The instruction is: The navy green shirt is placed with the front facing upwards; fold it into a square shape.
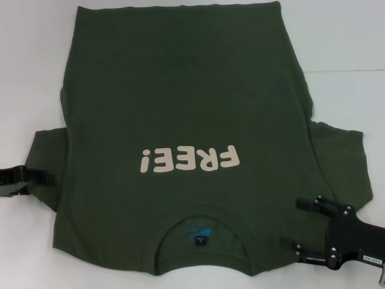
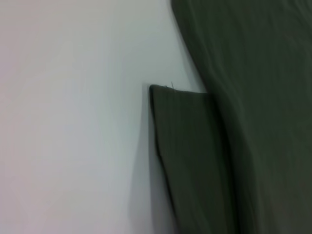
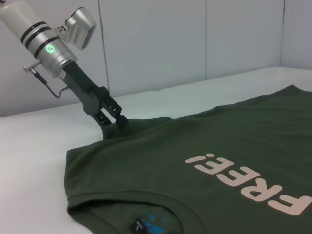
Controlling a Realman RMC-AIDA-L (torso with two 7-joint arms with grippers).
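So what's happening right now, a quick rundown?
Left gripper at the shirt's left sleeve edge. Right gripper open over the right shoulder. Navy green shirt flat, unfolded, "FREE!" print up. Nothing in the way.

A smooth, matte white tabletop fills the scene, evenly lit and carrying only soft, faint shadows. In the right wrist view its far edge meets a pale grey-white panelled wall, divided by thin vertical seams into wide flat sections. The light is diffuse and cool, with no hard glare on either the table surface or the wall.
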